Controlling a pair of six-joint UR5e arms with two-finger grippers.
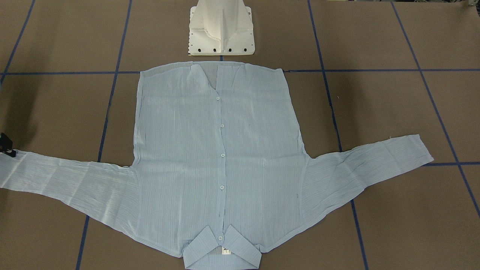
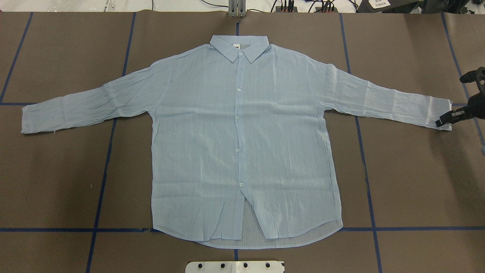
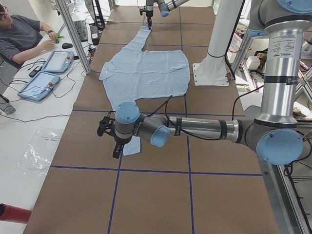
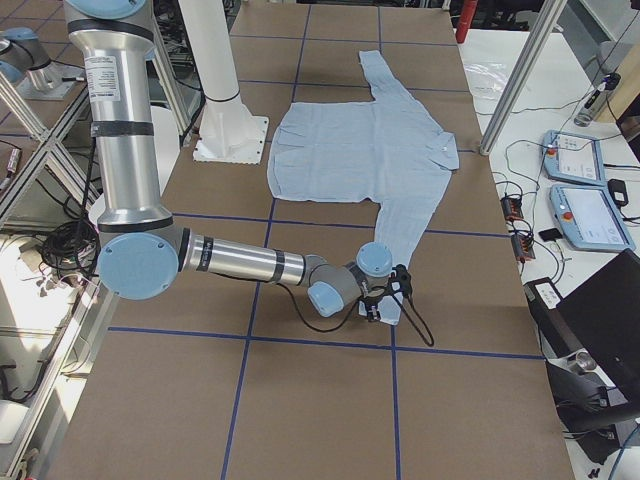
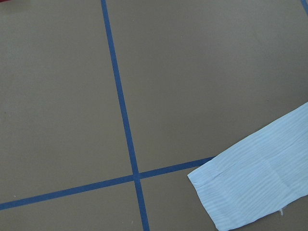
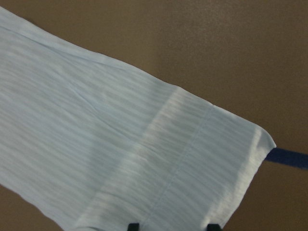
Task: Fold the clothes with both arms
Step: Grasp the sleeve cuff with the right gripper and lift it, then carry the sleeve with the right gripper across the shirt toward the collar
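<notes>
Starting at the left end of the table (image 2: 57, 182): the left arm (image 3: 204, 127) stretches out high, and the left gripper (image 3: 116, 146) is parked well above the left cuff (image 2: 28, 119). Only the side camera catches that gripper, so honestly I can't tell if its jaws are apart or together, but it isn't touching the fabric. Its wrist cam just sees the cuff end lying flat next to a crossing of blue tape lines (image 2: 102, 170).

Moving on, the shirt (image 2: 242, 151) is spread flat and face up in the middle of the table, buttoned down the front with small white buttons (image 2: 239, 90). The collar (image 2: 239, 47) points to the far edge, away from the robot. The hem (image 2: 265, 242) lies toward the near edge, just short of the white base (image 2: 235, 266). The front panels part a little at the bottom. Both sleeves stick straight out toward the two ends of the table, a bit crinkly.

Over at the right end, the right arm (image 4: 240, 262) comes in low, and the right gripper (image 6: 173, 226) is at the right cuff (image 2: 435, 110). Its jaws are apart and gripping nothing, with both tips showing separately right over the cuff end in the wrist cam.
</notes>
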